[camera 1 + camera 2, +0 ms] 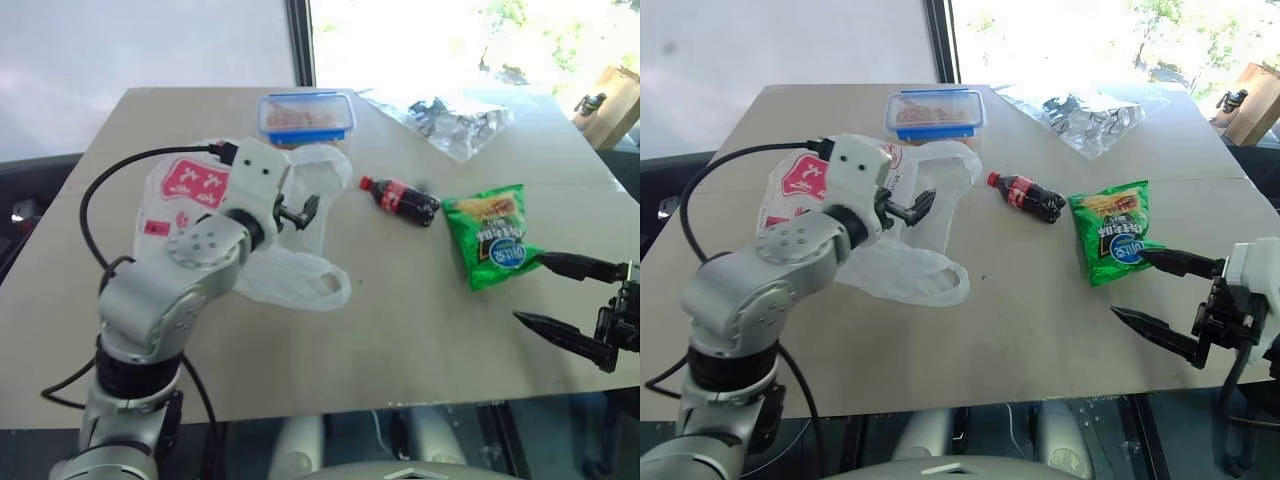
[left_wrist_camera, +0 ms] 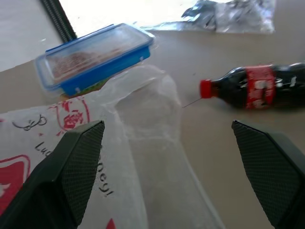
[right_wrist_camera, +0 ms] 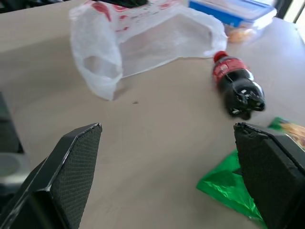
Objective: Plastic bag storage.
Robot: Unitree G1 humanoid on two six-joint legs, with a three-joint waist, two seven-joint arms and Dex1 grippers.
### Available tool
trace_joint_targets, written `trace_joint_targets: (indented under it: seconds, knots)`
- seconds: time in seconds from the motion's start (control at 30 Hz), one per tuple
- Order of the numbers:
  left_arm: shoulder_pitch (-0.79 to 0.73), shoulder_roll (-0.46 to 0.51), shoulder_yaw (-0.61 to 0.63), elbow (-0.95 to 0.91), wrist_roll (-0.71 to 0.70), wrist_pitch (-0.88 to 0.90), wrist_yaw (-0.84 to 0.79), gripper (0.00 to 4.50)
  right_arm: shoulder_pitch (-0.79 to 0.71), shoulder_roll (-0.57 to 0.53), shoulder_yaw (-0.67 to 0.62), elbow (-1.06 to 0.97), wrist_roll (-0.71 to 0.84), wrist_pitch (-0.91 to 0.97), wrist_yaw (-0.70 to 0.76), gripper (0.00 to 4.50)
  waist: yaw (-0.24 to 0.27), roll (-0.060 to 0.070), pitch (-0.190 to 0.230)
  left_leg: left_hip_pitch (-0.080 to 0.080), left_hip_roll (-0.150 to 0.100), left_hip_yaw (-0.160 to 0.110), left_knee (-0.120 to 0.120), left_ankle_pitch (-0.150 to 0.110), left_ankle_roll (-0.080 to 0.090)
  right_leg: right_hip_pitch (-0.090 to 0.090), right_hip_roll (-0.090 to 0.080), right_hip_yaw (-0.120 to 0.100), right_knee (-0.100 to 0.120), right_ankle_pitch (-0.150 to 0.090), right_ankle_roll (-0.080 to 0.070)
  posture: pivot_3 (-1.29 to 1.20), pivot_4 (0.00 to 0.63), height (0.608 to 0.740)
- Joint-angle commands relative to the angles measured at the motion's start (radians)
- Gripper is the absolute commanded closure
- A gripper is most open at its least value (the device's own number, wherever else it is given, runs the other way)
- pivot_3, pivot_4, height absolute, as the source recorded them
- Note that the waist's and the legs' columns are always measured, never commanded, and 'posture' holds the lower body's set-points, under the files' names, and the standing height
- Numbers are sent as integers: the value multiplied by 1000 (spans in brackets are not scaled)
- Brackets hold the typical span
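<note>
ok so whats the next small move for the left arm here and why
Probably lower the left gripper onto the plastic bag and close on a handle loop. Its fingers stand open above the bag, which lies flat on the table, unheld; the right gripper sits open by the green chip packet.

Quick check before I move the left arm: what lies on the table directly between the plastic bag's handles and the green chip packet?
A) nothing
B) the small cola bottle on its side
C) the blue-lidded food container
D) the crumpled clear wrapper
B: the small cola bottle lies on its side, red cap toward the plastic bag, with the green chip packet on its other side.
</note>
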Motion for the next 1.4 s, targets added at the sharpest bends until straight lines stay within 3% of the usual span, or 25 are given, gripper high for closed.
trace_joint_targets:
  seconds: [0.03,0.4,0.6,0.8,0.9,1.03,1.07,1.17,1.3,1.4]
  knots:
    - [-3,12,-55,9,110,82,50,13,-26,-16,-58,-32,42,-55,38,0,0,0,0,0,0,0,0,0,0,0,0,0,0,0,0,0,150,740]
    - [8,17,-149,76,266,68,-8,13,29,-7,-156,12,30,-83,42,0,4,-1,1,0,-2,-2,0,0,0,0,-2,-2,0,0,0,0,150,740]
    - [-44,-48,-205,220,339,39,-33,13,16,-25,-147,15,31,-83,30,0,3,-1,1,0,-1,-3,0,0,0,0,-2,-2,1,0,0,0,150,740]
    - [-90,-103,-314,371,534,27,70,13,-1,-29,-118,-10,37,-74,-1,0,2,-1,1,-1,-2,-6,0,0,0,0,-2,-2,1,0,1,0,150,740]
    - [-70,-109,-334,426,597,-40,72,828,-12,-31,-108,-10,42,-70,-14,0,2,-1,1,-1,-2,-7,0,0,0,0,-2,-2,1,0,1,0,150,740]
    - [-42,-128,-293,460,654,-151,81,2742,-27,-19,-72,-24,35,-72,-43,0,3,-1,1,-1,-2,-7,0,0,0,0,-2,-2,1,0,1,0,150,740]
    - [-38,-129,-269,442,661,-184,78,3011,-32,-12,-56,-34,32,-73,-60,0,3,-1,1,-1,-2,-7,0,0,0,0,-2,-2,1,0,0,0,150,740]
    - [-29,-138,-170,369,648,-223,49,4423,-59,8,26,-65,-11,-73,-143,0,2,-2,1,-1,-2,-7,0,0,0,0,-2,-2,1,0,0,0,150,740]
    - [-28,-127,-52,287,604,-251,-38,4469,-141,-8,200,-91,-155,-28,-302,0,0,-2,1,-1,-2,-7,0,0,-1,-1,-2,-2,3,0,0,0,150,740]
    - [-56,-99,46,203,489,-224,-198,4469,-334,12,469,-12,-399,22,-484,0,-3,-3,2,0,-2,-7,1,0,-1,-1,-2,-2,3,0,0,0,150,740]
